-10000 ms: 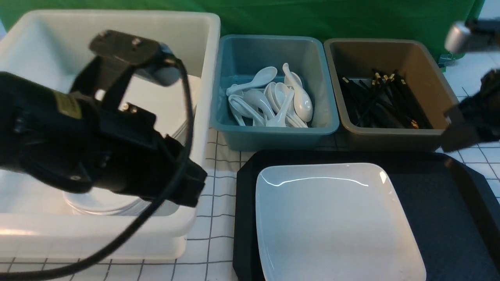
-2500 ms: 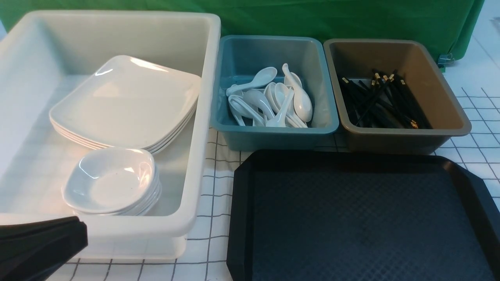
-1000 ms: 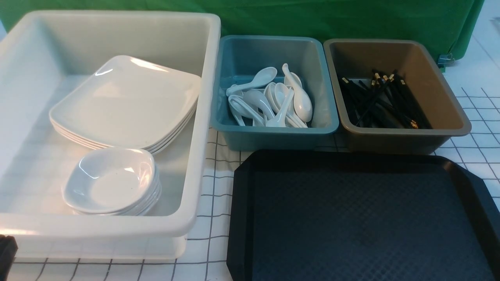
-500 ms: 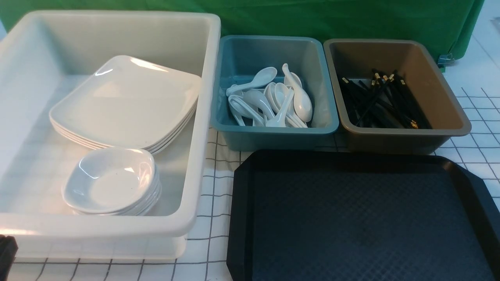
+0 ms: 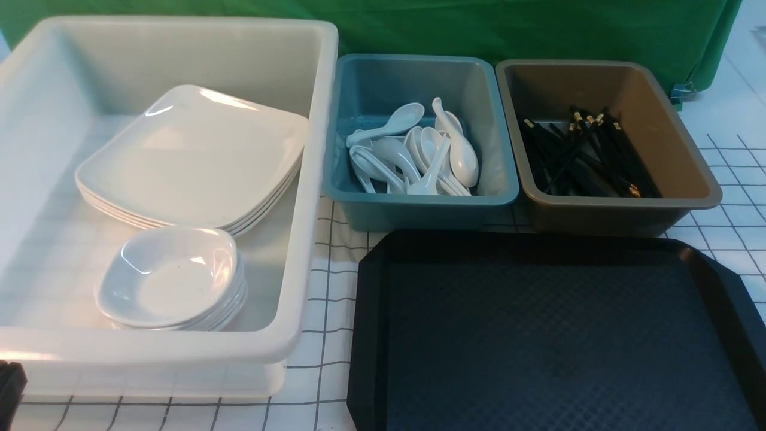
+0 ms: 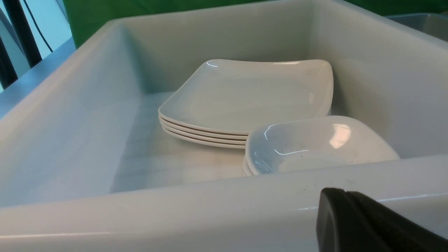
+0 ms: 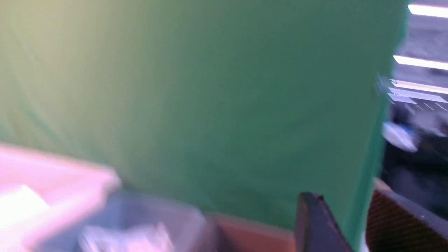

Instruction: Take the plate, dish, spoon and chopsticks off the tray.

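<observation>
Left wrist view, L gripper: black fingers pressed together, no gap btwn them, nothing held. Sits just outside near wall of white tub, low, by the rim.
Front view, L gripper: only a dark sliver at bottom-left corner, beside tub front wall.
Right wrist view, R gripper: frame blurred. Two dark fingers stand apart w/ clear gap, nothing btwn them. Pointing toward green backdrop; smeared tubs below.
R gripper, front view: out of frame.
Plate: top of stack of white rounded-square plates, far half of white tub, leaning toward tub's right wall. Left wrist view shows several rims stacked.
Dish: top of stack of small white dishes, near-right part of same tub, just in front of plate stack, edge overlapping it in view. Also in left wrist view.
Spoon: can't single out one; pile of white soup spoons in teal tub, middle of row.
Chopsticks: black bundle, gold bands, in brown tub, right of teal tub, tubs touching or nearly.
Tray: black, diamond texture, near-right, just in front of teal + brown tubs. Nothing on it.
Table: white cloth w/ grid lines, shows btwn white tub and tray.
</observation>
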Robot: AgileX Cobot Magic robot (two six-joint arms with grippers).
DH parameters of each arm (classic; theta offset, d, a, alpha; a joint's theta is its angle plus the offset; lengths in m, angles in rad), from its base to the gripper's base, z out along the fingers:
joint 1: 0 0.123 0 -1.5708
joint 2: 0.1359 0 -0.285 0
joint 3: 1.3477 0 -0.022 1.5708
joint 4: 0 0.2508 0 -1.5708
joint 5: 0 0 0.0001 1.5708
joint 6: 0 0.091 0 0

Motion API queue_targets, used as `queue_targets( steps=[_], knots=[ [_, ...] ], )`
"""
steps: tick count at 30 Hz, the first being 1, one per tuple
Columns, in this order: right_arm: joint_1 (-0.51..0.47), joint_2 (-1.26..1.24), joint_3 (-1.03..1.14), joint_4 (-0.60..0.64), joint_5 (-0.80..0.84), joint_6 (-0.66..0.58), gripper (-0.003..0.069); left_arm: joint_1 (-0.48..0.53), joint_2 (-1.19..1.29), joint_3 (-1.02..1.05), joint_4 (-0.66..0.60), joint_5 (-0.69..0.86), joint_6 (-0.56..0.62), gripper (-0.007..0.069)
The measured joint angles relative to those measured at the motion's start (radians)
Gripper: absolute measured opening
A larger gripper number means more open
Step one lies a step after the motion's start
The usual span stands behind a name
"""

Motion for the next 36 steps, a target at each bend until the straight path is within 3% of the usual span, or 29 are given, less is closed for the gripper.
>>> queue_targets(
  steps=[7, 10, 36],
  knots=[
    [-0.128, -0.021, 0.291, -0.001, 0.012, -0.014, 0.0239, 0.000, 0.000, 0.000, 0.001, 0.000, 0.000, 0.0004],
    [-0.155, -0.048, 0.328, 0.002, 0.115, -0.012, 0.0239, 0.000, 0.000, 0.000, 0.001, 0.000, 0.000, 0.0004],
    [-0.158, -0.053, 0.333, 0.000, 0.160, -0.023, 0.0239, 0.000, 0.000, 0.000, 0.011, 0.000, 0.000, 0.0004]
  ],
)
